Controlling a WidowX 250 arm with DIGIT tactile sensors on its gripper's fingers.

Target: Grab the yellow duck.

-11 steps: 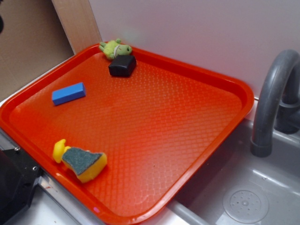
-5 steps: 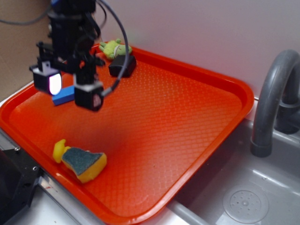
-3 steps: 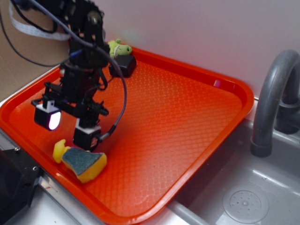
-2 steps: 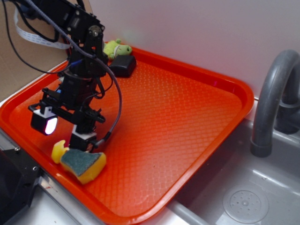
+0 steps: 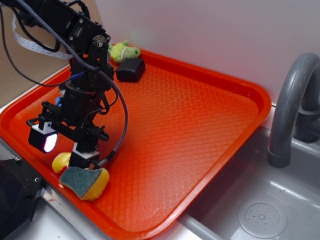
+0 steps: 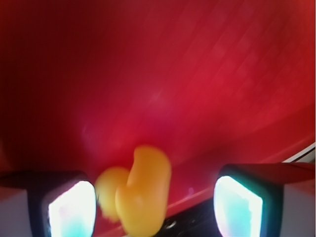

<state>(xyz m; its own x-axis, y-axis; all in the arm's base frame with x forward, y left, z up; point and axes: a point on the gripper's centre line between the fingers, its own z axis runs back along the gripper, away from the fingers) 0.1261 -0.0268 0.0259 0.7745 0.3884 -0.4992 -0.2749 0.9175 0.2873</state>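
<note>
The gripper (image 5: 62,147) is hanging low over the near-left corner of the orange tray (image 5: 200,115), its jaws spread wide with nothing clamped between them. The yellow duck (image 5: 61,161) is lying on the tray floor in that same corner, just inside the near rim, and is sitting in the gap between the two fingers. In the wrist view the duck (image 6: 140,190) is showing blurred between the two pale finger pads (image 6: 71,210), closer to the one at the picture's left, and whether it is touching that pad cannot be told.

The yellow sponge (image 5: 85,181), scrub face up, is lying just beside the duck along the near rim, with one finger standing right at its edge. At the tray's far-left corner a black block (image 5: 130,70) is resting against a lime-green plush frog (image 5: 123,51). A grey faucet (image 5: 290,107) is rising over the sink (image 5: 260,210) beyond the tray's right side.
</note>
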